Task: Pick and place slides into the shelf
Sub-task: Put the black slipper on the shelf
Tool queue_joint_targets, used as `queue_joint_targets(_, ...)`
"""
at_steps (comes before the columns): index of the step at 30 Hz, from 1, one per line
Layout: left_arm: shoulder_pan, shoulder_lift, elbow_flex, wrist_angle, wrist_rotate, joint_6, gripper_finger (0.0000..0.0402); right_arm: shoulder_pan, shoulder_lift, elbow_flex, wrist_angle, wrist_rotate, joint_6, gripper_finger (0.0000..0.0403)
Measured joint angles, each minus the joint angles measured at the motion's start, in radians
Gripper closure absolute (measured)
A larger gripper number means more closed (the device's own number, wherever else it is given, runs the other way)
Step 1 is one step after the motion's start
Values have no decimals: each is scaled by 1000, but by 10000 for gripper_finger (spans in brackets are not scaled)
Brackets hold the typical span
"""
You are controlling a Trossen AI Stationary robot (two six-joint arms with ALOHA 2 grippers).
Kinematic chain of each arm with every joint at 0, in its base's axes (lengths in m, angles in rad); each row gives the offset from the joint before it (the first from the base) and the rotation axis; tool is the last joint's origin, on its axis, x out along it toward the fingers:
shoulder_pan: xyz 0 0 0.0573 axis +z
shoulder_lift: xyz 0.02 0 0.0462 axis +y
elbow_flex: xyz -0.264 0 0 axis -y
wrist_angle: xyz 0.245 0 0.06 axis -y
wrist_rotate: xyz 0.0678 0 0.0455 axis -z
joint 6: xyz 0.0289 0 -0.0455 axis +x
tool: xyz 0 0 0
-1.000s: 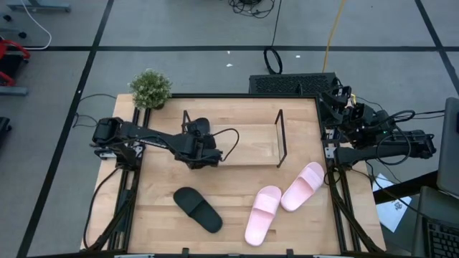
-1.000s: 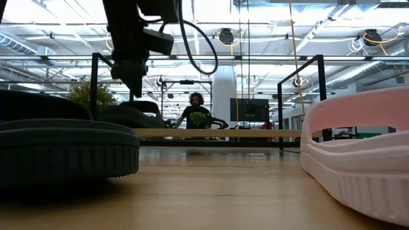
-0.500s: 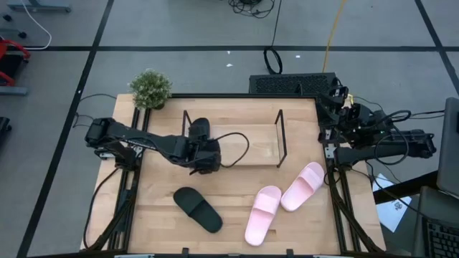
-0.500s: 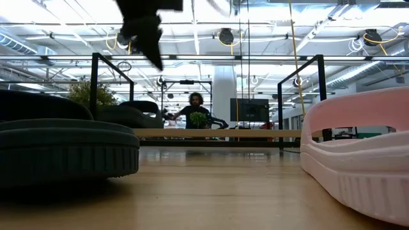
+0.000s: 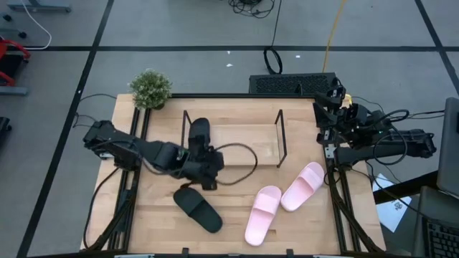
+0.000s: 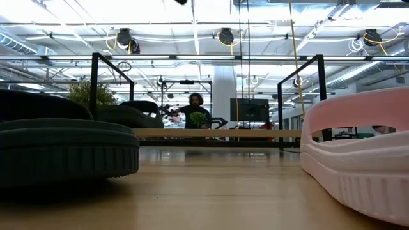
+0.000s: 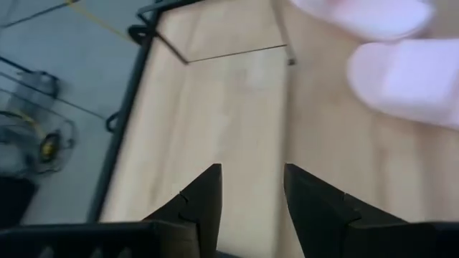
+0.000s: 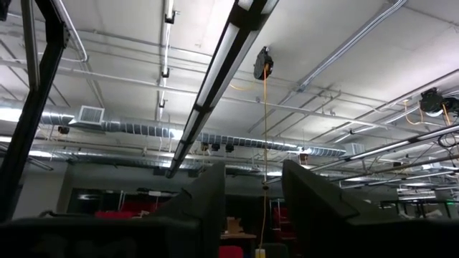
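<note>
One black slide (image 5: 199,132) lies in the shelf (image 5: 281,136) at its left end, also seen in the low view as black slide (image 6: 131,114). The other black slide (image 5: 197,209) lies sole-down on the table near the front, close in the low view (image 6: 64,147). Two pink slides (image 5: 263,213) (image 5: 303,185) lie side by side at the near right. My left gripper (image 5: 209,174) hovers open and empty between the shelf and the loose black slide; my left gripper (image 7: 251,193) faces the pink slides (image 7: 401,72). My right gripper (image 8: 251,193) is open, parked at the table's right edge, pointing up.
A small potted plant (image 5: 150,88) stands at the far left corner of the table. The shelf's thin black rods (image 6: 317,96) rise at both ends. Bare wood lies inside the shelf to the right of the black slide. A person (image 6: 195,112) sits far behind the table.
My left gripper has risen from the black slide at the shelf's left end, out of the top of the low view, and moved toward the near edge. That slide has stayed in the shelf.
</note>
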Motion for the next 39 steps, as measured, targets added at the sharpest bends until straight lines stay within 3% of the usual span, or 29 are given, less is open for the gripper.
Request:
queue_joint_targets(5, -88, 1, 2, -24, 41, -157, 252, 0, 0, 0, 0, 0, 0, 275)
queue_joint_targets(12, -189, 1, 2, -55, 204, -531, 252, 0, 0, 0, -17, -8, 92, 275)
queue_joint_targets(25, -369, 73, 2, -76, 276, -939, 252, 0, 1, 0, -67, -22, 341, 275)
queue_joint_targets(27, -386, 90, 2, -76, 289, -980, 252, 0, 0, 0, -61, -95, 355, 275)
queue_joint_targets(33, -450, 113, 2, -76, 314, -1155, 252, 14, 31, 0, 39, -460, 396, 275)
queue_joint_targets(39, -545, 113, 2, -112, 309, -1353, 252, 137, 120, 0, 118, -479, 426, 275)
